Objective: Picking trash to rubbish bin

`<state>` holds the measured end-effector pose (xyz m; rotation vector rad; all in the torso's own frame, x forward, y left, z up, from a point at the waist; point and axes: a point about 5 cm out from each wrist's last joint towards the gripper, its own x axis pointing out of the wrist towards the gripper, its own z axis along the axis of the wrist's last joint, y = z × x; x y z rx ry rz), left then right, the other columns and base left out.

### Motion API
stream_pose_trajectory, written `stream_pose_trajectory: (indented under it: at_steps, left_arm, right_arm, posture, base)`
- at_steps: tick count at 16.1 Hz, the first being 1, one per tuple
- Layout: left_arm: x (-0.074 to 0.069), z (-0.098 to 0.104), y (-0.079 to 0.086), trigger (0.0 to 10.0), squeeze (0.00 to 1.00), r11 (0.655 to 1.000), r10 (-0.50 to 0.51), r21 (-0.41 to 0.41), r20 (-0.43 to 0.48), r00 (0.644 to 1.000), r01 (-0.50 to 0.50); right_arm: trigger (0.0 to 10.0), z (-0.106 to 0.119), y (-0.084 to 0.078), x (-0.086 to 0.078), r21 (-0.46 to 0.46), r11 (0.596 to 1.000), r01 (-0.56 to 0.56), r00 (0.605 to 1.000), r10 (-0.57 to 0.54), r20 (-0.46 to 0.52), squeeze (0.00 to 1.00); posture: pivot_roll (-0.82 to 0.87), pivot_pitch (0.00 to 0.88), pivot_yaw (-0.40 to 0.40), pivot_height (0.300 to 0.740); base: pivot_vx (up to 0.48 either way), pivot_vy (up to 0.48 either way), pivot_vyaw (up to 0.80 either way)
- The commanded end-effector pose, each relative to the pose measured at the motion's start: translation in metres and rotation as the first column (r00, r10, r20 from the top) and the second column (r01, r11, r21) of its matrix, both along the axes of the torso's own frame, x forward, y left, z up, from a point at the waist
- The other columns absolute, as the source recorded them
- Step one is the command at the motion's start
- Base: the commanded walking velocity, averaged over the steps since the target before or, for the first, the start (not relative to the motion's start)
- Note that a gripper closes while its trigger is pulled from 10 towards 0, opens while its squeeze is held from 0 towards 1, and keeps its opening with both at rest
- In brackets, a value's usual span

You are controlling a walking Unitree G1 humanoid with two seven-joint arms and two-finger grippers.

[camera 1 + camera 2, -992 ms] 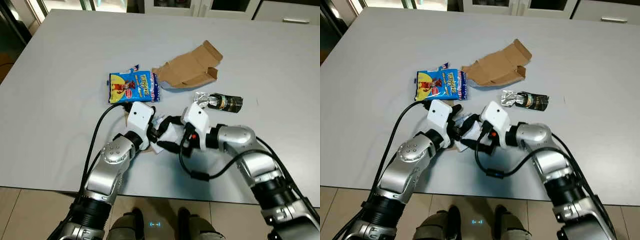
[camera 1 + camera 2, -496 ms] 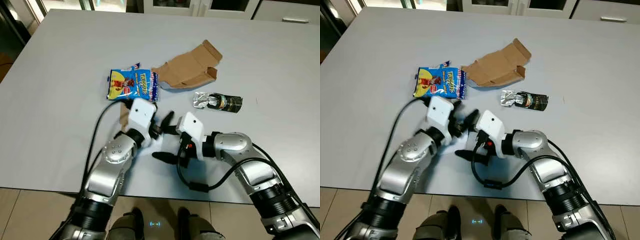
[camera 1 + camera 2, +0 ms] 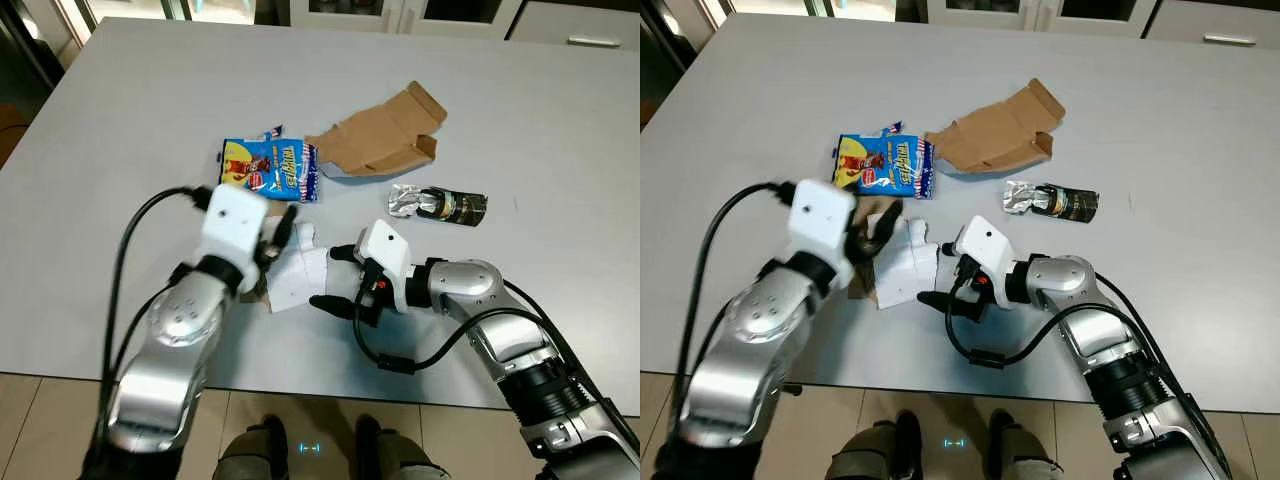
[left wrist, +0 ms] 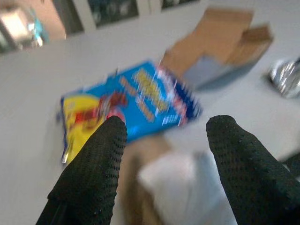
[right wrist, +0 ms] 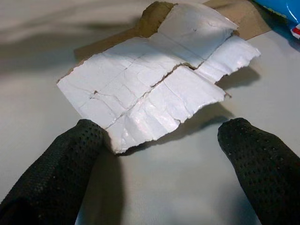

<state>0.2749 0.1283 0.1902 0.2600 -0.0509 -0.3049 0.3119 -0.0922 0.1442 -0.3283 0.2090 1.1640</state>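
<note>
A torn white card piece [image 3: 296, 276] lies flat on the grey table [image 3: 120, 120], with a brown scrap under its left edge. My right gripper [image 3: 337, 277] is open on the table just right of it, and in the right wrist view the card piece [image 5: 150, 79] lies just ahead of the spread fingers [image 5: 56, 173]. My left gripper [image 3: 277, 230] is raised above the card's far left corner and is open. In the left wrist view its fingers [image 4: 93, 164] frame a blue and yellow snack bag [image 4: 126, 105]. The snack bag [image 3: 268, 170] lies beyond the card.
A flattened brown cardboard box [image 3: 385, 135] lies just right of the snack bag. A dark pouch with a crumpled foil end [image 3: 437, 203] lies to the right. The table's near edge runs just below both arms, with tiled floor [image 3: 40, 420] beneath.
My left arm has lifted and drawn back to the left, off the white card. The card now lies spread flat. My right gripper let it go and stays open beside it.
</note>
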Motion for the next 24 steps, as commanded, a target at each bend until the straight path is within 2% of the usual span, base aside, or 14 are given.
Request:
stream_pose_trajectory:
  at_steps: [1,3,6,8,11,14,16,20,22,24]
  left_arm:
    - [-0.006,-0.006,0.005,10.0,0.00,1.000,0.021,0.018,-0.034,0.999,-0.020]
    - [-0.012,-0.018,0.009,10.0,0.00,0.999,0.045,0.025,-0.107,0.993,-0.043]
    - [-0.021,-0.038,0.000,10.0,0.00,1.000,0.000,-0.028,-0.218,0.976,-0.007]
    - [-0.024,-0.049,-0.007,10.0,0.00,0.998,-0.032,-0.052,-0.255,0.966,0.019]
    - [-0.026,-0.045,-0.005,10.0,0.00,0.999,-0.013,-0.032,-0.272,0.962,0.005]
    - [-0.029,-0.041,0.006,10.0,0.00,0.999,0.044,-0.017,-0.257,0.965,-0.050]
    - [-0.030,-0.039,0.014,10.0,0.00,0.990,0.128,-0.032,-0.231,0.964,-0.139]
    - [-0.028,-0.019,0.025,10.0,0.00,0.967,0.246,-0.040,-0.115,0.963,-0.252]
    - [-0.030,-0.018,0.027,10.0,0.00,0.965,0.255,-0.031,-0.102,0.961,-0.259]
    - [-0.033,-0.023,0.027,10.0,0.00,0.963,0.259,-0.037,-0.136,0.956,-0.267]
  right_arm:
    - [10.0,-0.002,-0.001,0.001,-0.005,1.000,0.007,1.000,-0.007,-0.002,0.00]
    - [10.0,-0.002,0.000,0.003,-0.003,1.000,0.006,1.000,-0.006,0.003,0.00]
    - [10.0,-0.003,0.002,0.004,-0.002,1.000,0.004,1.000,-0.004,0.011,0.00]
    - [10.0,-0.003,0.002,0.004,-0.003,1.000,0.002,1.000,-0.002,0.014,0.00]
    - [10.0,-0.005,-0.001,0.003,-0.009,1.000,0.005,1.000,-0.005,0.013,0.00]
    - [10.0,-0.007,-0.001,0.003,-0.010,1.000,0.005,1.000,-0.005,0.010,0.00]
    - [10.0,-0.006,0.002,0.004,-0.004,1.000,0.003,1.000,-0.002,0.011,0.00]
    - [10.0,-0.008,0.001,0.004,-0.009,1.000,0.002,1.000,-0.002,0.009,0.00]
    - [10.0,-0.008,0.001,0.005,-0.009,1.000,0.001,1.000,-0.001,0.009,0.00]
    - [10.0,-0.008,0.002,0.005,-0.005,1.000,-0.002,1.000,0.002,0.009,0.00]
  posture:
    - [-0.03,0.235,0.010,0.740]
    - [-0.02,0.235,0.010,0.740]
    - [-0.01,0.234,0.010,0.740]
    - [-0.02,0.236,0.012,0.740]
    - [-0.02,0.240,0.015,0.740]
    - [0.00,0.246,0.018,0.740]
    - [0.00,0.244,0.019,0.740]
    - [0.00,0.245,0.015,0.740]
    - [0.01,0.243,0.016,0.740]
    - [0.01,0.243,0.017,0.740]
  base:
    - [0.000,0.000,0.00]
    - [0.000,0.000,0.00]
    - [0.000,0.000,0.00]
    - [0.000,0.000,0.00]
    - [0.000,0.000,0.00]
    - [0.000,0.000,0.00]
    - [0.000,0.000,0.00]
    - [0.000,0.000,0.00]
    - [0.000,0.000,0.00]
    - [0.000,0.000,0.00]
